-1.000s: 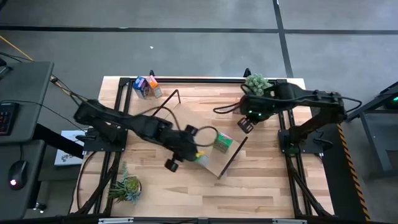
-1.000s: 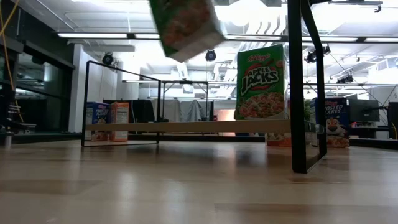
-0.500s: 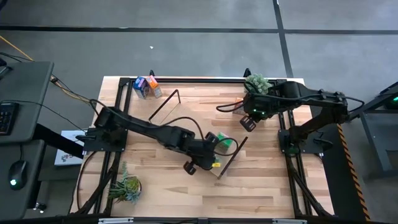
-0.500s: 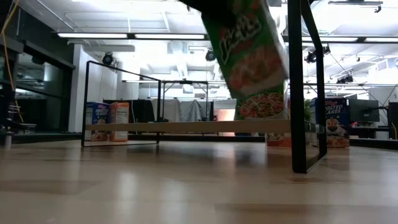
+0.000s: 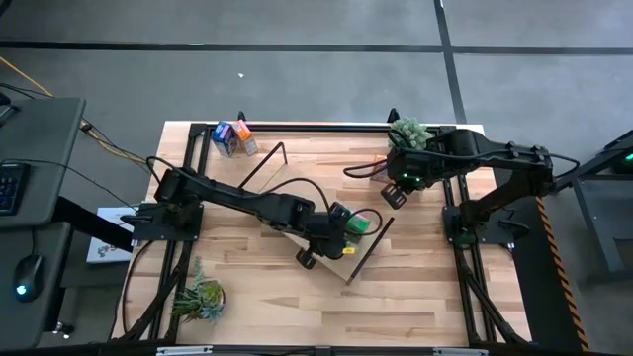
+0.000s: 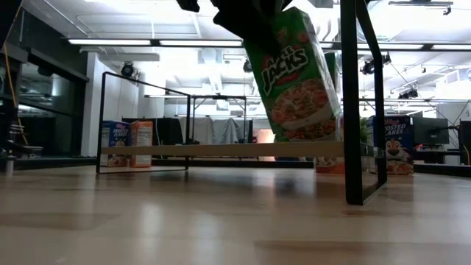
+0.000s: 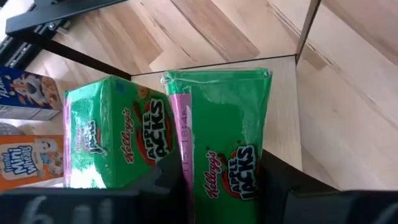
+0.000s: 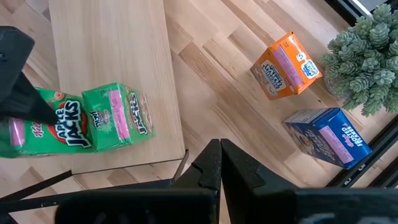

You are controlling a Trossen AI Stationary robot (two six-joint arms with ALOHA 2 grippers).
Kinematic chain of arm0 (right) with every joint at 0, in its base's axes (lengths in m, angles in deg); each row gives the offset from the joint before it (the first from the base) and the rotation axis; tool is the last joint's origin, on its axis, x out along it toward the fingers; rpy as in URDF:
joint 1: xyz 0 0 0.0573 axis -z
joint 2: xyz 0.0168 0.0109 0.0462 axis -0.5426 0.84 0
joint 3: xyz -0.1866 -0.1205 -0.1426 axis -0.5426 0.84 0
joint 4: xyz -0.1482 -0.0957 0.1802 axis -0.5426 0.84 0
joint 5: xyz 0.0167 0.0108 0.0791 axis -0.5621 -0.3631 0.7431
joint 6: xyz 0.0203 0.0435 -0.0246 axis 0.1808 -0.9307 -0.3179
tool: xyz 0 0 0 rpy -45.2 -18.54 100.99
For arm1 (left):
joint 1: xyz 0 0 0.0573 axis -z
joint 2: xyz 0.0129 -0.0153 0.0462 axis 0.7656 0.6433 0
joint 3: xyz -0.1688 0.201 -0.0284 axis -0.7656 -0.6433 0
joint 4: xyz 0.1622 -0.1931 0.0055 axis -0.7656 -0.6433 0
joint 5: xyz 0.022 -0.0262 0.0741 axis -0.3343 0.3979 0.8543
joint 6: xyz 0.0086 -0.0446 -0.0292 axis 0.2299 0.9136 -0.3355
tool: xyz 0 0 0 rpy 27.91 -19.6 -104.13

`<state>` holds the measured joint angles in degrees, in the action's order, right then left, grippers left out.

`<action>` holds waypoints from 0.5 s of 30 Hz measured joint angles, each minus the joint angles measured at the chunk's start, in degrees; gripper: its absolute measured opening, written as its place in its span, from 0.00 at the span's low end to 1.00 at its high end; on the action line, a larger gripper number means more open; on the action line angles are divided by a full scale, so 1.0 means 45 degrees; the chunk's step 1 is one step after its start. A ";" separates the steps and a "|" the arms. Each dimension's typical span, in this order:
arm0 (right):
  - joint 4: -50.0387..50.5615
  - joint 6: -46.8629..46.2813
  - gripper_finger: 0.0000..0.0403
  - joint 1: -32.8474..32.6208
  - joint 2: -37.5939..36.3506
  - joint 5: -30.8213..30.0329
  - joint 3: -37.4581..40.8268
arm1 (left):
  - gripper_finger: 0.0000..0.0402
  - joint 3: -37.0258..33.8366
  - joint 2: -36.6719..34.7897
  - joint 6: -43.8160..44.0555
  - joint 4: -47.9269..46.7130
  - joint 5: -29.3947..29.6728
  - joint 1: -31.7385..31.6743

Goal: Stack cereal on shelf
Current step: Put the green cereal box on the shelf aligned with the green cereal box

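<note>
Gripping a green box [image 5: 358, 224] mid-frame, the left gripper [image 5: 334, 229] risks toppling its neighbour [image 8: 119, 116] on the shelf [image 5: 336, 263]; right gripper [image 5: 392, 195] idles shut.

A lab-like open office is showing: ceiling strip lights [image 6: 147, 42] glowing, monitor [image 6: 430, 130] standing beyond the bench [image 6: 221, 221].

- Two green cereal boxes [image 8: 93, 121] with pink side strips, on the pale wood shelf [image 8: 106, 56].
- Beside the shelf: an orange box [image 8: 286, 65] and a blue box [image 8: 326, 138].
</note>
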<state>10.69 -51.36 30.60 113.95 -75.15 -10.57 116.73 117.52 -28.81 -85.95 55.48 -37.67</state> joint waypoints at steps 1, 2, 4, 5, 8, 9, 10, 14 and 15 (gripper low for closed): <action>0.0004 0.0000 0.00 0.0004 0.0000 0.0001 0.0000 | 0.32 0.0000 0.0000 -0.0003 0.0017 -0.0018 -0.0024; 0.0000 0.0000 0.00 0.0000 0.0000 -0.0004 0.0000 | 0.34 0.0000 0.0000 -0.0022 0.0021 -0.0016 -0.0059; 0.0000 0.0000 0.00 0.0000 0.0000 -0.0008 0.0000 | 0.38 0.0000 0.0000 -0.0104 0.0011 -0.0018 -0.0078; 0.0000 0.0000 0.00 0.0000 0.0000 -0.0018 0.0000 | 0.40 0.0000 0.0000 -0.0133 0.0016 -0.0019 -0.0084; 0.0000 0.0000 0.00 0.0000 0.0000 -0.0043 0.0000 | 0.45 0.0000 0.0000 -0.0186 0.0015 -0.0049 -0.0134; 0.0000 0.0000 0.00 0.0000 0.0000 -0.0053 0.0000 | 0.47 0.0000 0.0000 -0.0188 0.0015 -0.0089 -0.0137; 0.0000 0.0000 0.00 0.0000 0.0000 -0.0053 0.0000 | 0.48 0.0000 0.0000 -0.0189 0.0022 -0.0135 -0.0144; -0.0093 0.0000 0.00 0.0000 0.0000 -0.0154 0.0000 | 0.51 0.0000 -0.0005 -0.0189 0.0258 -0.0149 -0.0146; -0.0153 -0.0004 0.00 0.0001 0.0000 -0.0234 0.0000 | 0.52 0.0000 -0.0005 -0.0189 0.0431 -0.0156 -0.0146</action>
<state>10.00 -51.37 30.60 113.95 -76.20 -10.57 116.73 117.50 -29.66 -84.00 54.78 -38.32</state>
